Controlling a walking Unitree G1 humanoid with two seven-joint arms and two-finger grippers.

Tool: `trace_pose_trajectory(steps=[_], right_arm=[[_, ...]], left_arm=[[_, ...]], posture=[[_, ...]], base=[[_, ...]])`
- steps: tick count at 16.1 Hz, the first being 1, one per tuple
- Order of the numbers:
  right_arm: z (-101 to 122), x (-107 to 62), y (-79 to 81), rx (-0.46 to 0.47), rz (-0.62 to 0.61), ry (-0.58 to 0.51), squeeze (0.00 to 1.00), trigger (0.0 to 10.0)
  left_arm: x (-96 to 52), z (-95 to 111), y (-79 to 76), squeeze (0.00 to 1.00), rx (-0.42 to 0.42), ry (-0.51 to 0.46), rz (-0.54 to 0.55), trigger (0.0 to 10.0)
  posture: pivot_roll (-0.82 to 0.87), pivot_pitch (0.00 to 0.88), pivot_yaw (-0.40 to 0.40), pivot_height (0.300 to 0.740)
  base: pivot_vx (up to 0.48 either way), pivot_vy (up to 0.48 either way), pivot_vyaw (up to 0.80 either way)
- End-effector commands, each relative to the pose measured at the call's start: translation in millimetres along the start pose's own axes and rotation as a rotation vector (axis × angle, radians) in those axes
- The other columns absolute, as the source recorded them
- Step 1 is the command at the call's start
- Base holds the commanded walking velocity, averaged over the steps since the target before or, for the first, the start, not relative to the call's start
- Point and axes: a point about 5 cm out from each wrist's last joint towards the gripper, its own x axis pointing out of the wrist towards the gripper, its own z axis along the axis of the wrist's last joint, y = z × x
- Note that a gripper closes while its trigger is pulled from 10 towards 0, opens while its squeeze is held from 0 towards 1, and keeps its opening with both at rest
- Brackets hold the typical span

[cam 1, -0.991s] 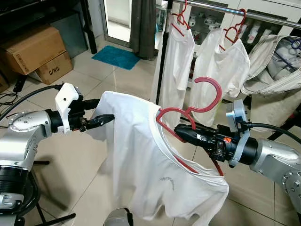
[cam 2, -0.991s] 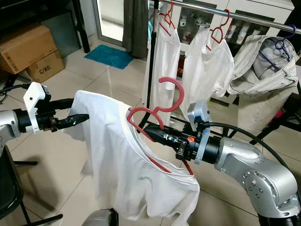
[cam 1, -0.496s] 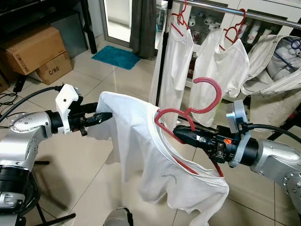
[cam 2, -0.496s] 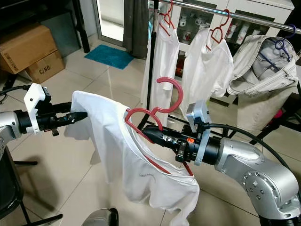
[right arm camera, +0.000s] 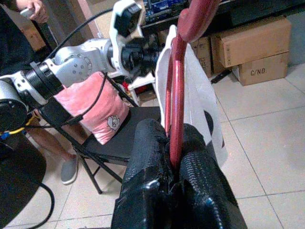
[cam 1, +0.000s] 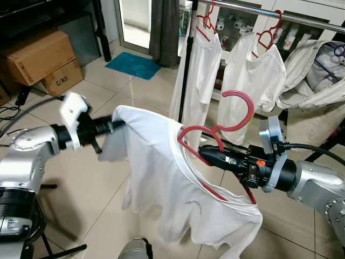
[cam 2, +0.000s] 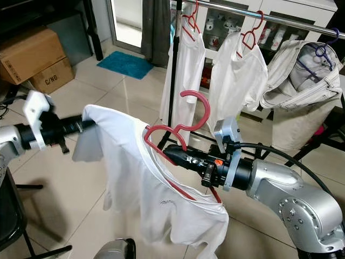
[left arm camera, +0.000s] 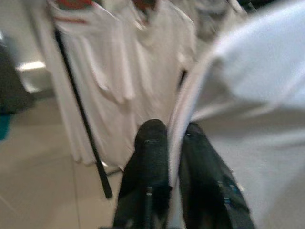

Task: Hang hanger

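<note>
The red hanger (cam 1: 215, 132) sits in the neck of a white shirt (cam 1: 172, 183), and the right gripper (right arm camera: 174, 162) has its two black fingers (right arm camera: 147, 181) clenched on the hanger's thin red bar. The hook curls up just past the fingertips. The shirt droops down below the fingers, so most of the hanger's arms are hidden inside the cloth.

The left gripper (left arm camera: 174, 143) pinches the edge of the shirt's shoulder between its fingers and holds that side out. The wrist picture there is blurry — but the cloth edge and the two dark fingers can be made out.

Beyond the fingers of the right gripper stands a clothes rail (cam 1: 269, 12) with a black pole (cam 1: 186, 70). Two white shirts (cam 1: 202, 70) hang there on red hangers, and a pale jacket (cam 1: 315, 70) hangs next to them. The pole and the nearest hanging shirt stand between the held hanger and the rail.

Farther off lie cardboard boxes (cam 1: 40, 56) and a blue mat (cam 1: 132, 65) on the tiled floor (cam 1: 97, 178). In the right wrist view there is a black chair (right arm camera: 114, 148) with a pink pillow (right arm camera: 93, 112) — and a person's legs (right arm camera: 52, 148) behind it, cut off at the top.
</note>
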Motion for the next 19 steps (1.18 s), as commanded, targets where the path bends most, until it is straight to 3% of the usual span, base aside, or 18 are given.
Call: trace_pose_trajectory(steps=[1,5,9,11,13,14,15,19], right_arm=[[5,-5.5,0.0,-0.029,-0.019,-0.016,0.00,10.0],[6,-10.3,-4.5,-0.029,-0.058,-0.036,0.00,10.0],[9,-14.9,-8.7,-0.031,-0.084,-0.051,0.00,10.0],[9,-15.1,-9.0,-0.032,-0.086,-0.050,0.00,10.0],[10,-13.8,-8.7,-0.033,-0.082,-0.050,0.00,10.0],[9,-11.9,-8.3,-0.032,-0.080,-0.049,0.00,10.0],[8,-10.3,-8.6,-0.033,-0.083,-0.047,0.00,10.0],[6,-4.4,-19.7,-0.030,-0.204,-0.038,0.00,10.0]], left_arm=[[-4.0,9,7.3,0.00,-0.007,-0.055,0.057,0.0],[-22.5,3,20.3,0.00,-0.089,-0.152,0.249,0.0],[-39.4,-17,34.8,0.00,-0.103,-0.083,0.489,0.0],[-42.1,-21,37.6,0.00,-0.099,-0.059,0.531,0.0],[-35.8,-19,34.1,0.00,-0.085,-0.058,0.492,0.0],[-25.7,-12,27.9,0.00,-0.091,-0.085,0.440,10.0],[-21.5,-9,23.4,1.00,-0.069,-0.086,0.389,10.0],[-14.0,8,14.7,1.00,-0.029,-0.143,0.304,10.0]], posture=[[0.04,0.042,-0.009,0.740],[0.05,0.044,-0.004,0.740],[0.05,0.050,-0.006,0.740],[0.05,0.052,-0.006,0.740],[0.05,0.053,-0.009,0.740],[0.06,0.053,-0.010,0.740],[0.05,0.053,-0.010,0.740],[0.06,0.054,-0.011,0.740]], base=[[0.000,0.000,0.00],[0.000,0.000,0.00],[0.000,0.000,0.00],[0.000,0.000,0.00],[0.000,0.000,0.00],[0.000,0.000,0.00],[0.000,0.000,0.00],[0.000,0.000,0.00]])
